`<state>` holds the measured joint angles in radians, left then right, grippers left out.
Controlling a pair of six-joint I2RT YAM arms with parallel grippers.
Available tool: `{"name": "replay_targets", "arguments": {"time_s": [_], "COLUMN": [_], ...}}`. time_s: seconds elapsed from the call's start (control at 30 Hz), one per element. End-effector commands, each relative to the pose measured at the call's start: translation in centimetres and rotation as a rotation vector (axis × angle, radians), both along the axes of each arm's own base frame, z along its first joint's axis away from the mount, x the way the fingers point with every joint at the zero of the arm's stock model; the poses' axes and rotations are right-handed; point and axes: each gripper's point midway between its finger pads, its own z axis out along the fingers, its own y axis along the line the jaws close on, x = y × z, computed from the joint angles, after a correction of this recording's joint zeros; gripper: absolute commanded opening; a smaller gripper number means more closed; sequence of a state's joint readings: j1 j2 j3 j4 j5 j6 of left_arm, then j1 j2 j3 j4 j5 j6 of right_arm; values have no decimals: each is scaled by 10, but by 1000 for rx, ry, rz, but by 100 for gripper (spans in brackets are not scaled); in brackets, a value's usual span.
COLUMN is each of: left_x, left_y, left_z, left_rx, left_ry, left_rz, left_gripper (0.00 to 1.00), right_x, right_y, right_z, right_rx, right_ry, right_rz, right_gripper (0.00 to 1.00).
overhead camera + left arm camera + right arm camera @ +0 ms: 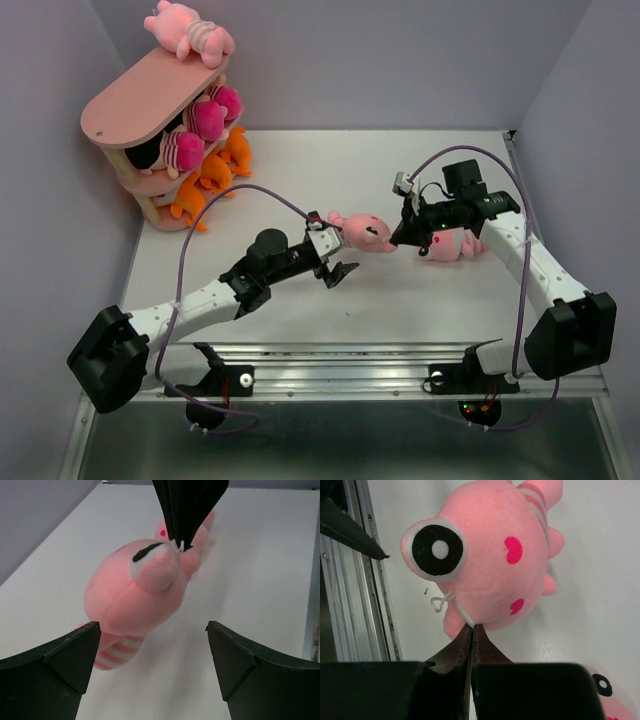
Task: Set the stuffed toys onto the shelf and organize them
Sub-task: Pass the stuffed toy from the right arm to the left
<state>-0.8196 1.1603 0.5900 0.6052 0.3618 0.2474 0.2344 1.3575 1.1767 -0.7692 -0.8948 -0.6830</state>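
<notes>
The pink shelf [140,105] stands at the far left. A pink striped toy [190,30] lies on its top board, magenta-clothed dolls [205,118] sit on the middle tier, and orange toys [215,172] are at the bottom. My right gripper [397,238] [472,627] is shut on the white string of a pink striped toy [362,232] [490,565] [135,587] and holds it over mid-table. My left gripper [336,247] [152,626] is open, its jaws wide apart just short of that toy and not touching it. A second pink striped toy [448,245] lies under the right arm.
The second pink toy also shows at the lower right of the right wrist view [612,700]. Grey walls close in the table on the left, back and right. A metal rail [350,365] runs along the near edge by the arm bases.
</notes>
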Motion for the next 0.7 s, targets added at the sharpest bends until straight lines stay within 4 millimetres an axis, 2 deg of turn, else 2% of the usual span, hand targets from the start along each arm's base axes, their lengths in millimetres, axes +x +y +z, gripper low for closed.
{"name": "replay_targets", "arguments": {"time_s": [0.0, 0.13, 0.23, 0.4, 0.5, 0.57, 0.6, 0.67], "left_x": [14, 16, 12, 6, 0, -5, -7, -11], "left_y": [-7, -12, -22, -31, -37, -39, -40, -39], "left_z": [44, 47, 32, 23, 20, 14, 11, 4], "left_rx": [2, 19, 65, 76, 69, 64, 62, 65], "left_ry": [-277, -315, -304, -280, -256, -221, -200, -173], "left_rz": [3, -17, -86, -145, -192, -221, -228, -237], "left_gripper": [99, 99, 99, 97, 90, 79, 70, 59], "right_x": [-23, -35, -40, -49, -46, -43, -42, -40], "right_y": [5, 10, 14, 21, 22, 23, 24, 26], "right_z": [6, 3, 8, 16, 23, 29, 32, 38], "right_rx": [-42, -79, -84, -83, -71, -63, -57, -46], "right_ry": [-62, -80, -96, -114, -139, -149, -154, -165], "right_rz": [72, 111, 131, 164, 155, 145, 142, 138], "right_gripper": [1, 1, 1, 1, 1, 1, 1, 1]}}
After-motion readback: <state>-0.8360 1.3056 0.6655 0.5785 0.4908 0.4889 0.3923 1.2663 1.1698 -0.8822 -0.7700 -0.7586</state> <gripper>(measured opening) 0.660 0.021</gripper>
